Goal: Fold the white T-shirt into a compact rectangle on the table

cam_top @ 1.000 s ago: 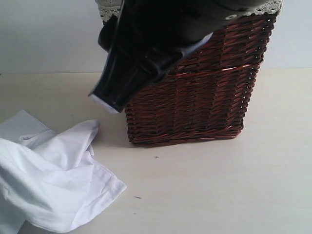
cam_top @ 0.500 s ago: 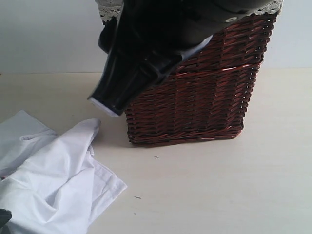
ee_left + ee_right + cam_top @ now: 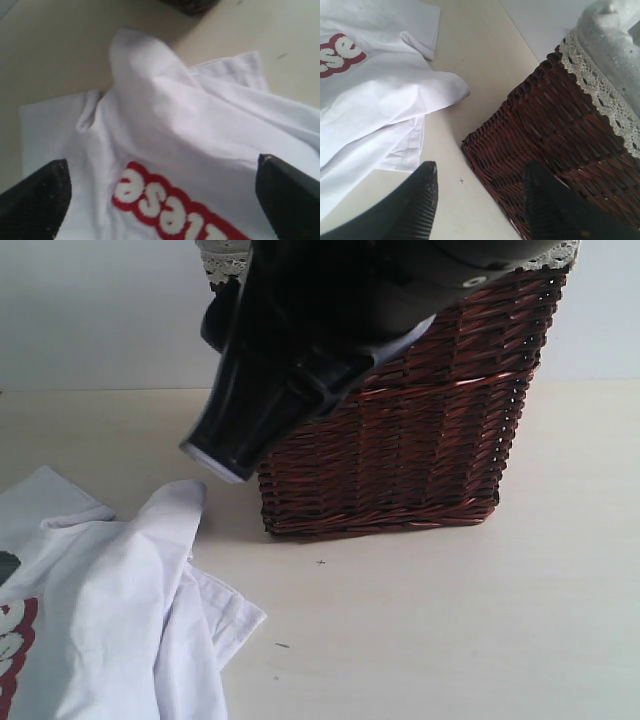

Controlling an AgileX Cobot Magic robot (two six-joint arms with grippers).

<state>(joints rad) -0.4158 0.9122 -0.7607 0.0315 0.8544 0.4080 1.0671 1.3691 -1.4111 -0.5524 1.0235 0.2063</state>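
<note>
Left wrist view: left pincer (image 3: pixel 164 192) wide apart, empty, over white T-shirt (image 3: pixel 200 135) lying crumpled on tabletop (image 3: pixel 60 50) near basket (image 3: pixel 420 450); right pincer (image 3: pixel 480 200) apart too, empty. Better flatten first, grip edges, not bunched middle

Soft white cloth T-shirt (image 3: pixel 110 610) with fuzzy letters; rough woven wicker basket (image 3: pixel 400 430); matte smooth table (image 3: pixel 450 620).

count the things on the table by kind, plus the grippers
white T-shirt: 1
brown wicker basket: 1
grippers: 2 (left gripper, right gripper)
total: 4
</note>
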